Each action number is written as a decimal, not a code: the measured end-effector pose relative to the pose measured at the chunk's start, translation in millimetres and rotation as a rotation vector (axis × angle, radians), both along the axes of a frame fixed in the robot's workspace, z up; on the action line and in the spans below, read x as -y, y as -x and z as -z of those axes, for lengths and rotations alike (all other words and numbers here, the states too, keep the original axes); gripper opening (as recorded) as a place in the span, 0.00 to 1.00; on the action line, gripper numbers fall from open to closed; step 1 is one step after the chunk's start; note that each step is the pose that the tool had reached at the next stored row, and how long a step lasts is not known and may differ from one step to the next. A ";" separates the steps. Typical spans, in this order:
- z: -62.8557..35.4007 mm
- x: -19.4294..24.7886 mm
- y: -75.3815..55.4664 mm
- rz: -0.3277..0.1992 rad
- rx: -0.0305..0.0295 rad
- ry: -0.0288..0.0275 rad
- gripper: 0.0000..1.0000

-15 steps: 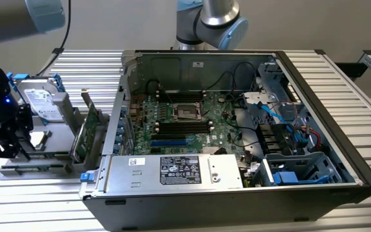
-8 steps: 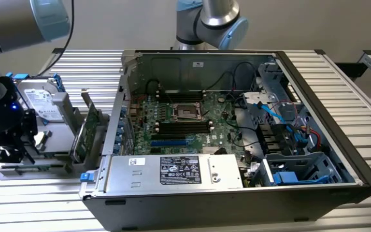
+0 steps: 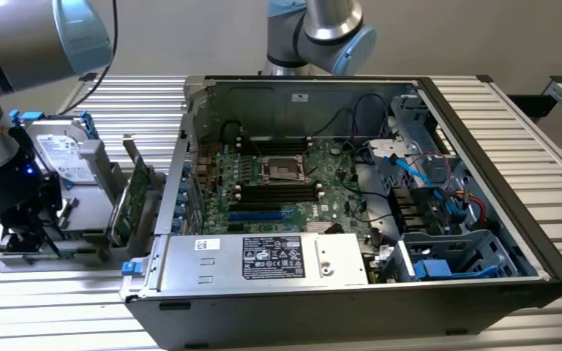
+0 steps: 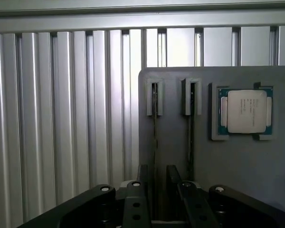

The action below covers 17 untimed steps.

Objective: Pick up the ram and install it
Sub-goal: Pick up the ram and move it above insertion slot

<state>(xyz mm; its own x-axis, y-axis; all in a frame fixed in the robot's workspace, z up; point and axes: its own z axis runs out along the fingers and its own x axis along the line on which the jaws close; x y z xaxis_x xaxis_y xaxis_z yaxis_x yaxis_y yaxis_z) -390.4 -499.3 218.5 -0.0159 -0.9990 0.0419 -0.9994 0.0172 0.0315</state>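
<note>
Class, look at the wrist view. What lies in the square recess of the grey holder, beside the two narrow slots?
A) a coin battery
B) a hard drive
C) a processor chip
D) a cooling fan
C: a square processor chip with a silver lid and a green edge lies flat in the recess of the grey holder, beside the narrow slots.

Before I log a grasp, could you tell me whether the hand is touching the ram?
Cannot tell. In the wrist view the hand stands open astride the ram in its holder slot, but shadow hides any contact.
</note>
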 end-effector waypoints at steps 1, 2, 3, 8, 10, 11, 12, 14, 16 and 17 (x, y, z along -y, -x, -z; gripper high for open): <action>1.8 0.0 -0.1 -0.001 0.0001 0.0000 0.30; 3.6 0.0 -0.1 -0.002 0.0001 0.0000 0.30; 5.4 0.0 -0.1 -0.003 0.0001 -0.0001 0.30; 14.6 0.0 -0.1 -0.006 0.0000 0.0000 0.30; 18.1 0.0 -0.1 -0.007 0.0000 0.0000 0.30; 20.0 0.0 -0.1 -0.007 0.0001 0.0000 0.30; 21.8 0.0 -0.1 -0.007 0.0001 0.0005 0.30; 24.9 0.0 -0.1 -0.007 0.0002 0.0017 0.30; 25.0 0.0 -0.1 -0.007 0.0000 0.0019 0.30; 24.9 0.0 -0.1 -0.007 -0.0001 0.0020 0.30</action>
<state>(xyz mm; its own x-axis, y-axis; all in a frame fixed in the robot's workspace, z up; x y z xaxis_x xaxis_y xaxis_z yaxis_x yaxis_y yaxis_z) -390.3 -499.3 193.6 -0.0088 -0.9990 0.0439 -0.9994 0.0102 0.0316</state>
